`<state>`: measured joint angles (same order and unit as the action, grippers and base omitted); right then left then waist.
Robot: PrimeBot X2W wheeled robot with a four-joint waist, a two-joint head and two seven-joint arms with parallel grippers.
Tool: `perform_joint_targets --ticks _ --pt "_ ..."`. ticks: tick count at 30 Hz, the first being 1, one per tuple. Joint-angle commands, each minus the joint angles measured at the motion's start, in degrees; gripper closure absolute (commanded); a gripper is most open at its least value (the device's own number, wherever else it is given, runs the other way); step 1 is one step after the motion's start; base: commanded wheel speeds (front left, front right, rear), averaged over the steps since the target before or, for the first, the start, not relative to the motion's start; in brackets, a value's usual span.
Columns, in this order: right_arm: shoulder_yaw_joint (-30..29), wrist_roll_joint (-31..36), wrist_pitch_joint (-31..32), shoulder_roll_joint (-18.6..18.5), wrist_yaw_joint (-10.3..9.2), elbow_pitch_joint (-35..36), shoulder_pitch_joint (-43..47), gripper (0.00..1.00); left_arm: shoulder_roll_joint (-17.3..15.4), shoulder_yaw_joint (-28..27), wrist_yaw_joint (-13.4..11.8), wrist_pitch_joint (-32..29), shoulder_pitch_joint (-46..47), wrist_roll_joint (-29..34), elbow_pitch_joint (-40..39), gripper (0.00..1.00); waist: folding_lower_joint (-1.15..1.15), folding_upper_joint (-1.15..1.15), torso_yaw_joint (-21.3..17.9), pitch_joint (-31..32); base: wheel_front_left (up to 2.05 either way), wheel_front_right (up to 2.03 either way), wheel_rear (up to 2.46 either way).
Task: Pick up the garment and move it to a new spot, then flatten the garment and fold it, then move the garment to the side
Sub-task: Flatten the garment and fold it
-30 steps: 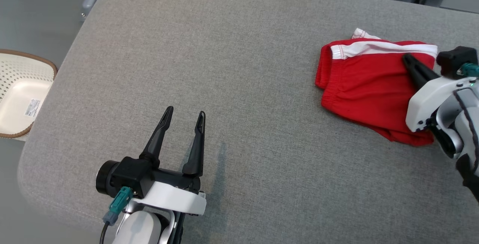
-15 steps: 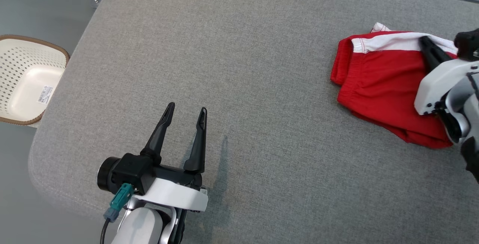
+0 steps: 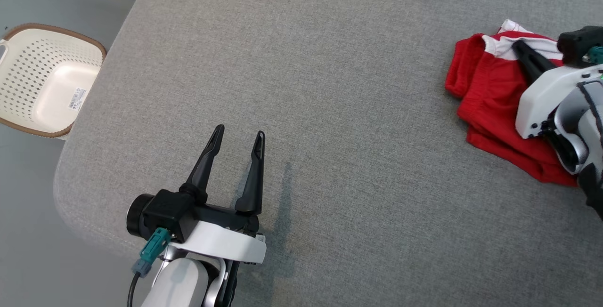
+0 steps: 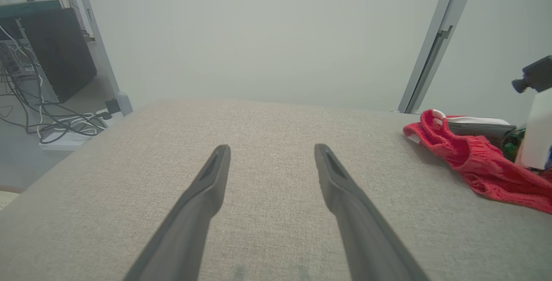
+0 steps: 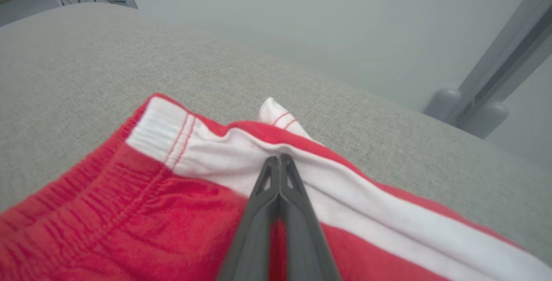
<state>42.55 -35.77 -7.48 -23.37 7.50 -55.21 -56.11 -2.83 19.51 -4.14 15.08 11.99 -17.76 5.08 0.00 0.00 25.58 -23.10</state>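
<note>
The red garment with its white stripe lies bunched on the grey padded table, far over on the robot's right side. From the left wrist view the garment sits in a low rumpled heap, and its near end curls up a little off the table. In the right wrist view the garment shows a gathered red waistband and a white band running across it.

The right gripper lies over the garment with its two dark fingers clamped together. Seen from its own wrist, the right gripper has its tips at the white stripe, just where a red fold crosses, and the cloth puckers into them, pinched.

The left gripper hovers over bare table near the front edge, well apart from the garment, its fingers spread wide with nothing between them. Its own camera shows the left gripper the same way, parted over plain grey cloth.

A cream basket with a brown rim stands on the floor beside the table's left corner.
</note>
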Motion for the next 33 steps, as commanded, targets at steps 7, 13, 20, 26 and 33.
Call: perform_joint_targets --ticks 7,13,20,26,33 --pt "-0.18 -0.30 -2.19 0.53 -0.01 -4.08 -0.53 1.00 -0.17 -0.43 -0.85 0.02 -0.06 -0.44 0.13 0.00 0.00 0.00 -0.01 0.48 0.00 0.00 0.00" --pt "0.66 -2.43 -3.91 2.57 -0.01 -2.96 -0.04 1.00 -0.18 -1.28 -0.34 0.02 0.58 0.58 0.32 0.00 0.00 0.00 -3.22 2.84 0.00 0.00 0.00" --pt "1.26 -3.41 -6.56 3.52 -0.01 0.49 0.94 1.00 -0.21 -3.98 0.56 0.02 -0.22 2.39 0.81 0.00 0.00 0.00 -9.17 7.68 0.00 0.00 0.00" --pt "-0.72 0.23 -7.79 2.45 -0.01 4.61 3.81 1.00 -0.18 -6.45 1.25 0.02 -1.26 3.40 0.70 0.00 0.00 0.00 -13.63 11.38 0.00 0.00 0.00" --pt "-14.75 12.31 -7.78 3.01 -0.01 17.76 13.44 1.00 -0.19 -9.58 1.65 0.02 -3.30 4.25 0.29 0.00 0.00 0.00 -17.80 14.15 0.00 0.00 0.00"
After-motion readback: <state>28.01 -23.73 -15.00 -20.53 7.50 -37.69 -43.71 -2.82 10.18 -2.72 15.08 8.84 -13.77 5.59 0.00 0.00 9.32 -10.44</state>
